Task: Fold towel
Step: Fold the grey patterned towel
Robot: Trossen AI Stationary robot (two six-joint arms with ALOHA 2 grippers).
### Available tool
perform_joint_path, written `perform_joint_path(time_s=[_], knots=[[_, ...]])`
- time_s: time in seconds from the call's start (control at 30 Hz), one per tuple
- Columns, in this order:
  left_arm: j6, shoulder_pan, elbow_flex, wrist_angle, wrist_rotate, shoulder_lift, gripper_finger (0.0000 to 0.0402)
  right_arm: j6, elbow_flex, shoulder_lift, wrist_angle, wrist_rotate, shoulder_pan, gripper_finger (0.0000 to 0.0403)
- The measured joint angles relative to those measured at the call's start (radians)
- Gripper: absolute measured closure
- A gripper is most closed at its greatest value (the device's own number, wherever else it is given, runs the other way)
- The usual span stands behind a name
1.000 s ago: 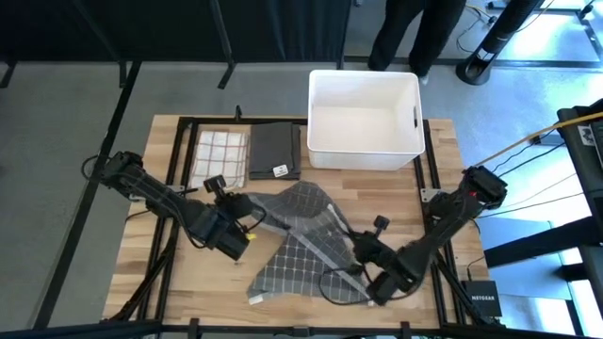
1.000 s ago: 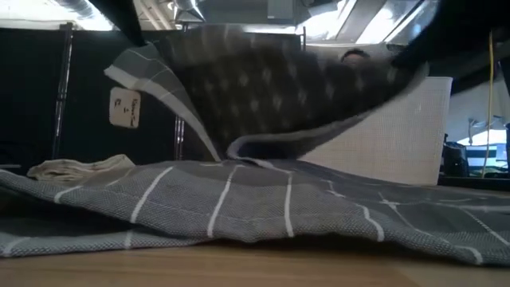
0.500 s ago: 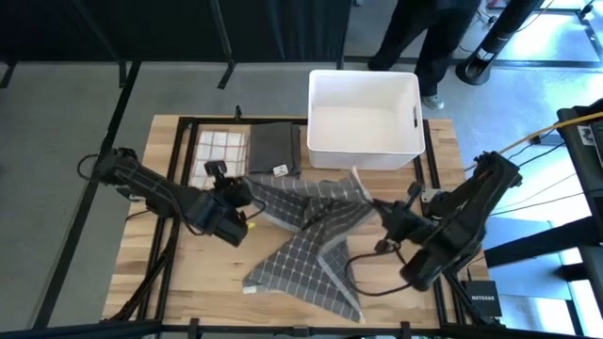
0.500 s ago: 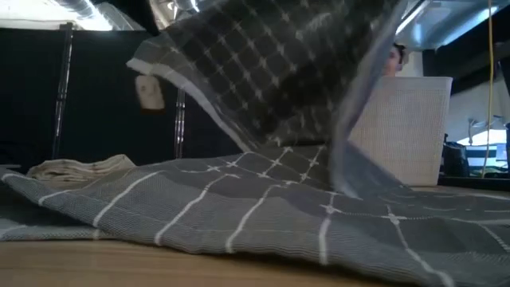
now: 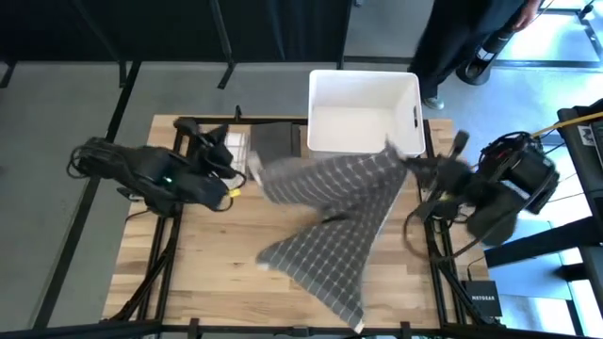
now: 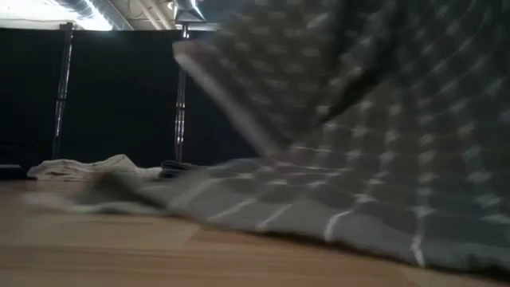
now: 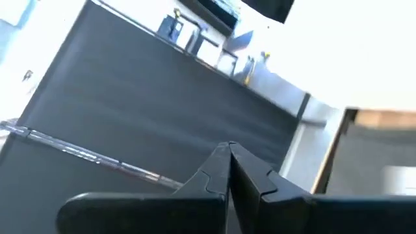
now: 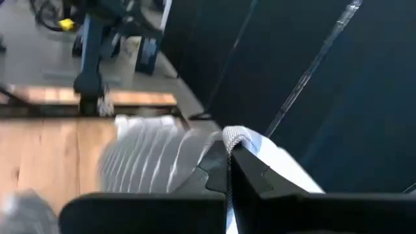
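A grey towel (image 5: 330, 212) with a white grid is lifted by its far right corner in my right gripper, and its lower end (image 5: 325, 282) lies on the table near the front edge. My left gripper (image 5: 243, 168) is shut on nothing, to the left of the towel, and its shut fingers (image 7: 229, 156) show no cloth in the left wrist view. My right gripper (image 5: 407, 162) is shut on the far right corner, beside the white bin. In the low view the raised towel (image 6: 358, 119) fills the right half. My left gripper is clear of the towel, coming about level from the table's left. Its wrist view shows that it holds nothing. My right gripper pinches the towel's white-hemmed edge (image 8: 238, 138) at the far right corner between its two shut fingers, coming about level from the table's right. The cloth hangs below the fingers (image 8: 149, 162) and slopes down to the table.
A white bin (image 5: 363, 111) stands at the far middle, close behind the raised edge. A dark folded cloth (image 5: 275, 141) and a white checked cloth (image 5: 236, 141) lie to the bin's left. A person (image 5: 462, 38) stands beyond the far edge.
Both grippers have risen and gone toward the far edge, the right one rising more, and have moved apart. The towel's far right corner has been lifted by the right one, while its near end has stayed on the table.
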Motion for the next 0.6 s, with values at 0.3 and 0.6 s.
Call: perform_joint_path(time_s=[0.3,0.6], knots=[[-0.075,0.001,0.094,0.133,0.345,-0.075,0.0401,0.001,0.046,0.004,0.016,-0.112,0.0,0.0399],[-0.295,0.014,-0.124,0.2,0.645,-0.042,0.0388,0.208,-0.298,0.016,0.058,-0.259,0.0,0.0398]])
